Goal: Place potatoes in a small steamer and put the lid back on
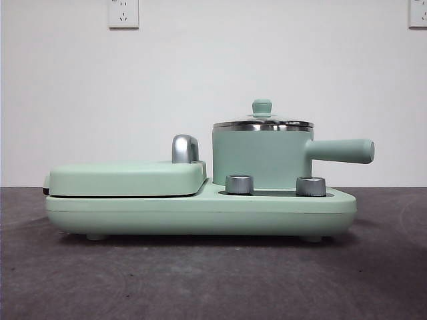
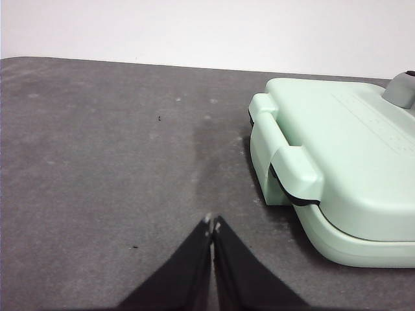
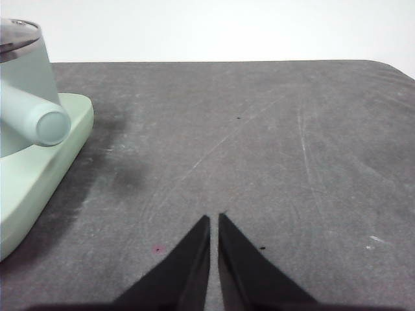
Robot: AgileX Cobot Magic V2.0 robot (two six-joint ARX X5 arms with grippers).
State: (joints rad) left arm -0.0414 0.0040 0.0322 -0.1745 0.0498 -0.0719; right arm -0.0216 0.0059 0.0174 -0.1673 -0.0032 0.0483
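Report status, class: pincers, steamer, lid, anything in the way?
Left pincer shut, empty. Right pincer shut, empty. Lid on steamer; potato not seen. Nothing in the way.

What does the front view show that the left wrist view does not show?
Only the front view shows the steamer with its side handle, the lid sitting on it, two steel knobs, and wall sockets. No potato is visible. Only the left wrist view shows the left pincer, jaws shut, above bare table, and the griddle's end. Both show the closed griddle, its chrome handle, the grey table and white wall.
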